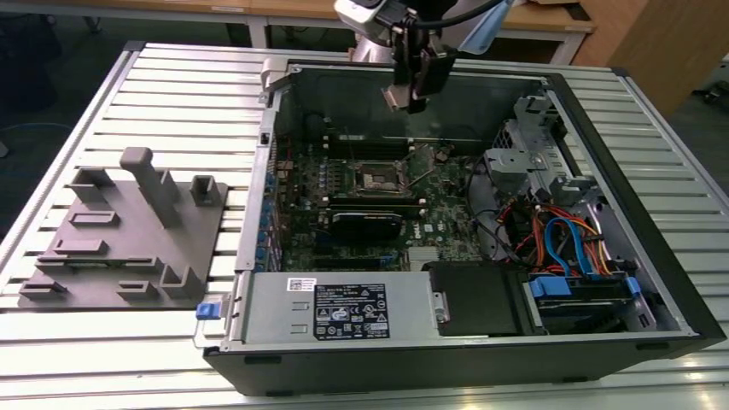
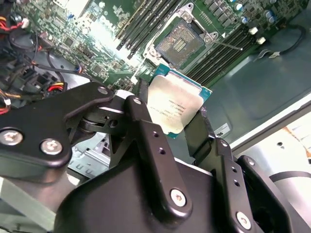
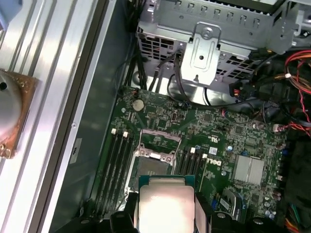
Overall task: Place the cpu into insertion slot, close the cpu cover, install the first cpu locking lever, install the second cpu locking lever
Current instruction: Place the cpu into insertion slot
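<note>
Second wrist view: cpu [image 2: 176, 108] above motherboard [image 2: 97, 41]

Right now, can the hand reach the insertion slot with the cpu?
Probably yes: the hand holds the cpu, the insertion slot lies uncovered below, and nothing visible stands between them.

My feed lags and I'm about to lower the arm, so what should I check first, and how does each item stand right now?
1. cpu gripped between the fingers of the gripper: ok.
2. cpu held clear above the motherboard: ok.
3. insertion slot empty, contacts showing: ok.
4. cpu squared up over the insertion slot: cannot tell.
5. cpu cover swung fully out of the way: cannot tell.
</note>
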